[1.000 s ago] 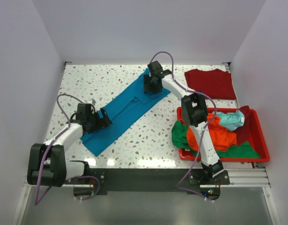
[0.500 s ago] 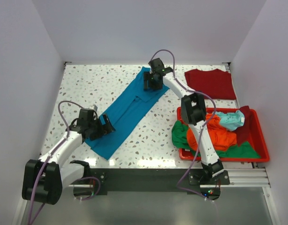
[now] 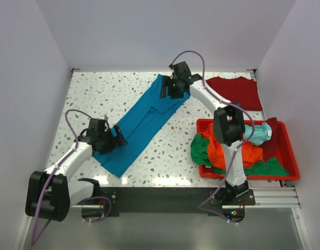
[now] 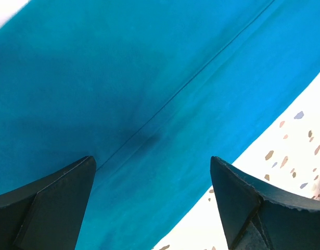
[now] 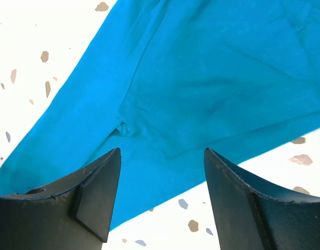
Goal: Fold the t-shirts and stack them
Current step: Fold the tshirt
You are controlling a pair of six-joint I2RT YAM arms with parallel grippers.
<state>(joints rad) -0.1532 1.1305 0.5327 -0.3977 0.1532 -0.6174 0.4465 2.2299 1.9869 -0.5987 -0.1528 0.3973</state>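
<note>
White walls (image 3: 149, 31) enclose a speckled table (image 3: 113, 96) bearing the teal-blue t-shirt (image 3: 141, 122). The left gripper (image 3: 118, 139) and right gripper (image 3: 169, 92) hang over it, jaws apart, gripping nothing.

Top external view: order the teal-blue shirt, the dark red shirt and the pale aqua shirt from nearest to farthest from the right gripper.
From the right gripper:
1. Teal-blue shirt: directly beneath it.
2. Dark red shirt: flat, at the far right.
3. Pale aqua shirt: bunched in the red bin, near right.
</note>
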